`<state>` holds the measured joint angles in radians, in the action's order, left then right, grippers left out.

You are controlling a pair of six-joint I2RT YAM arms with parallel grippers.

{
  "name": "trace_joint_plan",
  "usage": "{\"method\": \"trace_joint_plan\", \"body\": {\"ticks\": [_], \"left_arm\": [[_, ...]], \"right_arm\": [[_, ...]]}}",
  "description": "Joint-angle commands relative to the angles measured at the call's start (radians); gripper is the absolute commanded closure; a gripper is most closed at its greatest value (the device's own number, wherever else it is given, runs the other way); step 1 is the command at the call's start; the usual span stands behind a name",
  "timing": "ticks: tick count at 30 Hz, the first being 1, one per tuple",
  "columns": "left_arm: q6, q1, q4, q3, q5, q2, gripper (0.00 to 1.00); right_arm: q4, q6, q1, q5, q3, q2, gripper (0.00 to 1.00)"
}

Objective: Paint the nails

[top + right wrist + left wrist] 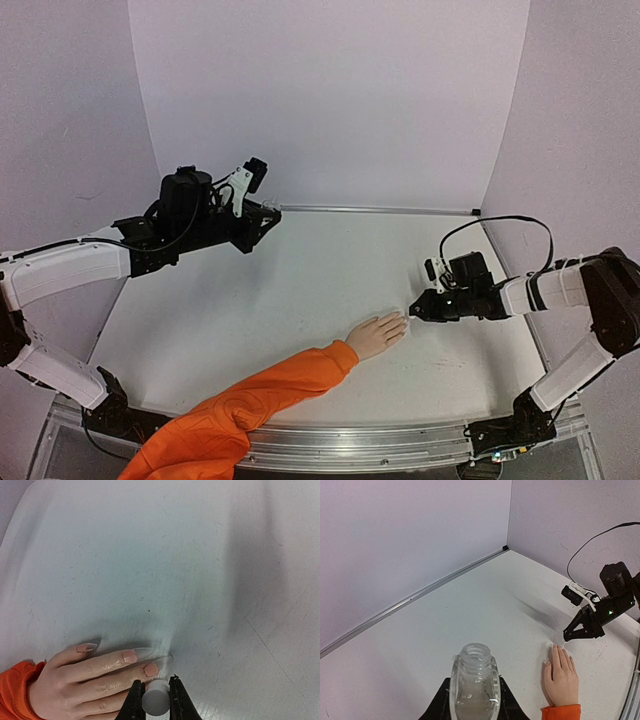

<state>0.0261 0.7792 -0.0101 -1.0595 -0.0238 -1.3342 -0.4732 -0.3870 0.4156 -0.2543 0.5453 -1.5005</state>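
On my right wrist feed the nails [130, 656] show as small pinkish ovals at the fingertips of the mannequin hand [85, 680]. I can pick out three of them. In the top view they are too small to make out.

The mannequin hand [378, 335] lies flat on the table [330, 260], right of centre and toward the near edge, with its fingers pointing to about 2 o'clock. Its orange sleeve [260, 395] runs off toward 8 o'clock and over the near edge.

The right gripper [155, 682] sits at the fingertips, at 2 o'clock from the hand. Its fingers are closed on a small white cap [156, 700], which is just beside the nearest nail. I cannot tell whether they touch. From above, the right gripper [413, 308] points at 9 o'clock, toward the fingertips.

The left gripper [262, 215] hangs well apart from the hand, at about 10 o'clock from it, near the back of the table. On its wrist feed the fingers are clamped on either side of a clear bottle [475, 680], held upright with its threaded neck open. The same feed shows the hand and the right gripper [568, 636] off at 3 o'clock.

Pale walls [330, 100] close in the table on three sides.
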Motion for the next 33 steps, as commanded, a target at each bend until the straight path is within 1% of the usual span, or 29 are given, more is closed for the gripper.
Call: {"method": "trace_joint_plan", "body": {"ticks": [1,11,19,25,33], "left_arm": [[0.012,-0.006,-0.059,-0.012,0.002,0.040,1.00],[0.013,-0.006,-0.058,-0.004,0.005,0.055,1.00],[0.009,-0.007,-0.057,0.005,0.008,0.063,1.00],[0.005,-0.008,-0.059,0.005,0.004,0.064,1.00],[0.001,-0.008,-0.059,0.004,-0.002,0.065,1.00]], "right_arm": [[-0.004,-0.016,0.004,0.021,0.039,-0.007,1.00],[0.005,-0.030,0.005,0.049,0.051,-0.005,1.00],[0.020,0.011,0.005,0.001,0.017,0.088,1.00],[0.031,0.024,0.006,-0.041,0.006,0.079,1.00],[0.029,0.019,0.018,-0.051,0.013,0.055,1.00]]}}
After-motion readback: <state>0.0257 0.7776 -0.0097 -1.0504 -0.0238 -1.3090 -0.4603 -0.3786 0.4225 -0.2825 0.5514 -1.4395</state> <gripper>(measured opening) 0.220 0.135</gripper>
